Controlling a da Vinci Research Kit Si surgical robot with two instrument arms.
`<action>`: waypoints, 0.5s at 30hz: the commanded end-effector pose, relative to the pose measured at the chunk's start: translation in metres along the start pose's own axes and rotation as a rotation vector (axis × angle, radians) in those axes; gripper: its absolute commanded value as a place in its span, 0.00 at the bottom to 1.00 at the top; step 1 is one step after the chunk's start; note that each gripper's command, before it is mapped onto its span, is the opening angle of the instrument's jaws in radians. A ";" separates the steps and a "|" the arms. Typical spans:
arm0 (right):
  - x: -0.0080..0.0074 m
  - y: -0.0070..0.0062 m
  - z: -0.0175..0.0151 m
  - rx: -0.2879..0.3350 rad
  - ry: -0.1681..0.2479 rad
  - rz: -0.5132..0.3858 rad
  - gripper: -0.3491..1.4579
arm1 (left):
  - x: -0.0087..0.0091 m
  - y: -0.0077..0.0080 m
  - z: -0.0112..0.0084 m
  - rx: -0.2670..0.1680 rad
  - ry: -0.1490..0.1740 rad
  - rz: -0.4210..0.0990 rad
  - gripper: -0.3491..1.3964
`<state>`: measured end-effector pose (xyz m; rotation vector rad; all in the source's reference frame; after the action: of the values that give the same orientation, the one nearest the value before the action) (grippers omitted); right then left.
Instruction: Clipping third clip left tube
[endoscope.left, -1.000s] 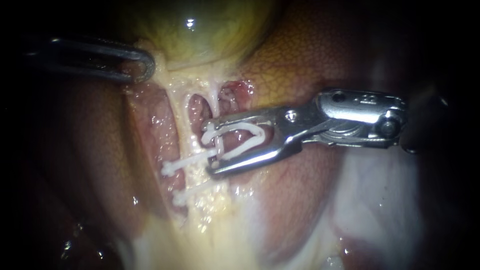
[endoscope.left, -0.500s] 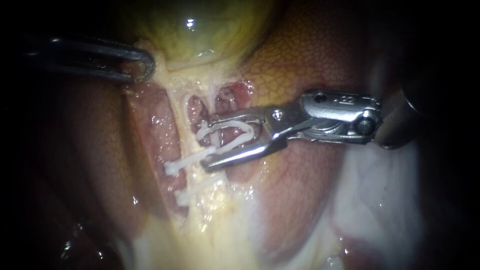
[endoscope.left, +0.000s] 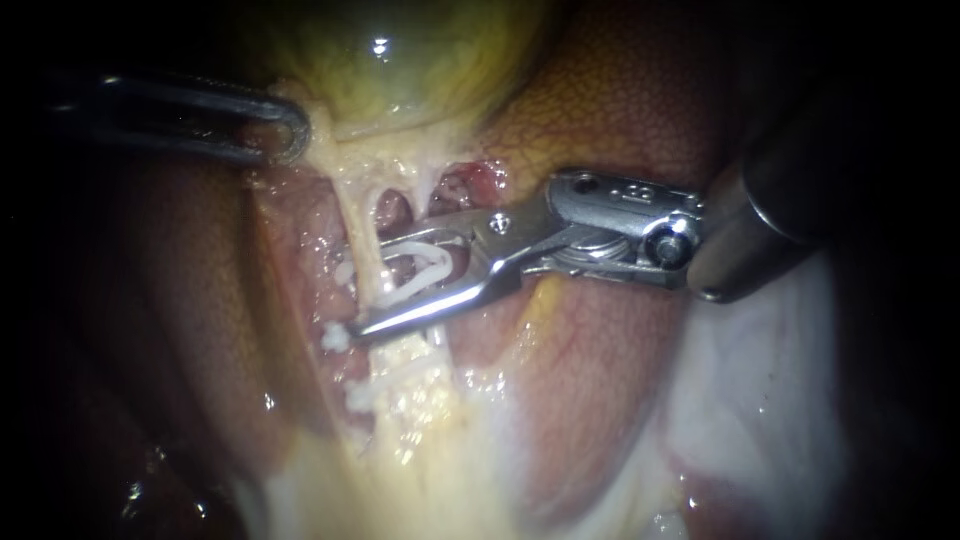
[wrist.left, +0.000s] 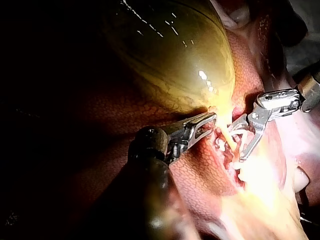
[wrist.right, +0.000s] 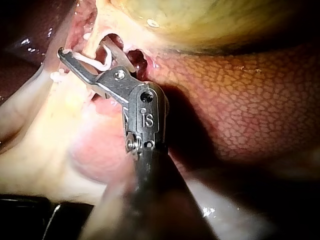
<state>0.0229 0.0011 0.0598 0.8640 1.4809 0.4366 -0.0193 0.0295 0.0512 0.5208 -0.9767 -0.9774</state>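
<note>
At the neck of the gallbladder (endoscope.left: 400, 60), my left instrument (endoscope.left: 285, 135) is clenched on the pale tissue and holds it taut away from the liver (endoscope.left: 600, 120). From that neck the left tube (endoscope.left: 362, 240) runs down, stretched and thin. It carries two white clips, an upper clip (endoscope.left: 335, 337) and a lower clip (endoscope.left: 358, 397).

My right instrument (endoscope.left: 378, 287) grasps the third clip (endoscope.left: 425, 262), which sits open between its two jaws. The jaws stand apart astride the left tube, just above the upper clip.

Risks, as I judge them:
- The lower jaw tip lies just beside the upper clip, perhaps touching it. Closing here could bear on that clip, or land the third clip across it.
- I cannot tell whether the clip's far end clears the tube fully. A short reach would pinch only part of the tube.
- The latch end could catch liver surface or loose tissue behind the tube.
- Any added pull from my left instrument while the jaws close could tear the tube.

Containers: no tray, dish or bag shows in any view, and the only thing carried is the third clip in my right jaws
</note>
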 end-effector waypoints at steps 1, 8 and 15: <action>0.0005 -0.0001 0.0000 0.007 0.014 0.001 0.41 | 0.0000 0.0001 0.0001 0.000 0.000 -0.001 0.00; 0.0027 -0.0009 0.0000 0.031 0.062 0.011 0.39 | 0.0000 0.0001 0.0001 0.000 0.000 0.000 0.00; 0.0039 -0.0017 0.0002 0.033 0.066 0.018 0.32 | 0.0000 0.0001 0.0001 0.000 0.000 0.000 0.00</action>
<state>0.0231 0.0029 0.0557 0.8981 1.5460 0.4593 -0.0193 0.0295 0.0513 0.5207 -0.9764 -0.9779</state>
